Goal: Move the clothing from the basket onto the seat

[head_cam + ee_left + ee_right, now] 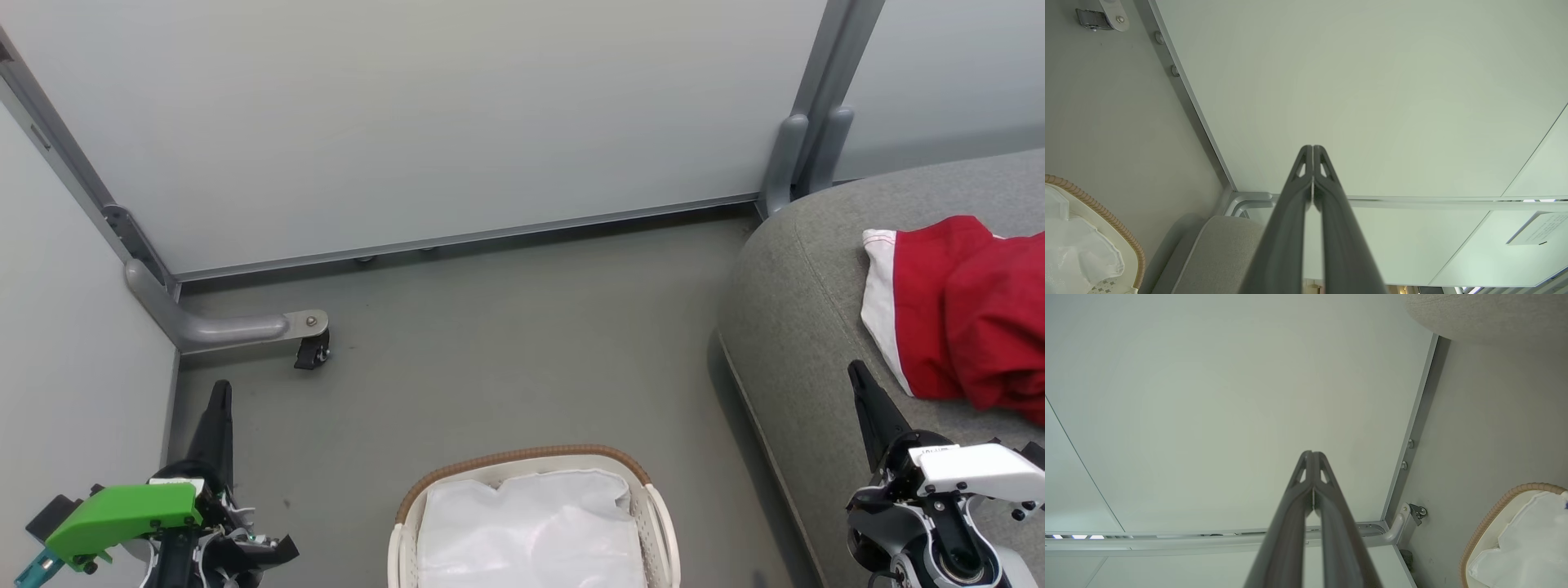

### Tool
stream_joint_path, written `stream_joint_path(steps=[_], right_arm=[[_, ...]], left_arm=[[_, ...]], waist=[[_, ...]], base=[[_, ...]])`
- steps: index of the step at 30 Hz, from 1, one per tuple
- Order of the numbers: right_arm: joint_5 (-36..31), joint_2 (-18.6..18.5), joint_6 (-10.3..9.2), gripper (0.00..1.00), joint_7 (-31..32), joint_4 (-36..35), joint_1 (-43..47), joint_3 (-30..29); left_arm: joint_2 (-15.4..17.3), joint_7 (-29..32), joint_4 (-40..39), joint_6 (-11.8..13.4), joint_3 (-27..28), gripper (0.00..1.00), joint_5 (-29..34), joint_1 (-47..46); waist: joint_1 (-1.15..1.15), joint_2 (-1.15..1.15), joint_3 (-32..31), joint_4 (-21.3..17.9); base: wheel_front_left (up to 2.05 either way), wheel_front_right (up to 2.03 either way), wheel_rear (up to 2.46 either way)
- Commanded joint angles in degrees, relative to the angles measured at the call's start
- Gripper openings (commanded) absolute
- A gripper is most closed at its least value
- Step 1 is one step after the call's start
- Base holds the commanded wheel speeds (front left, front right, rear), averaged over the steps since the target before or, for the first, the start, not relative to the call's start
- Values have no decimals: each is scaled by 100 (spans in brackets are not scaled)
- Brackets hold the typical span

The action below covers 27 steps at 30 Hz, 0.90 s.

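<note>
Red clothing [971, 314] on seat [804, 327] — basket [653, 498] emptied

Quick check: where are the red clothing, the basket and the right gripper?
clothing [963, 327]: head view, middle of the red fabric.
basket [522, 455]: head view, far side of its brown rim.
right gripper [1312, 455]: right wrist view, where the shut fingertips meet.

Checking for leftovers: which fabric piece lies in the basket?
The white sheet liner, crumpled inside the basket; the red clothing lies apart on the grey seat.
</note>
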Motion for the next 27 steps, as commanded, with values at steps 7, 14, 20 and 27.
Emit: stream_joint_path(steps=[7,14,20,27], right_arm=[[19,-34,-2,0,20,-20,60,-11],[19,-34,-2,0,20,-20,60,-11],[18,-34,-2,0,20,-20,61,-11],[19,-34,-2,0,19,-19,61,-11]], left_arm=[[40,20,-7,-35,14,0,-16,-54],[40,19,-8,-35,13,0,-16,-54],[40,19,-8,-35,13,0,-16,-54],[40,19,-8,-35,13,0,-16,-54]], waist=[[0,0,0,0],[0,0,0,0],[0,0,0,0],[0,0,0,0]], base=[[0,0,0],[0,0,0],[0,0,0],[0,0,0]])
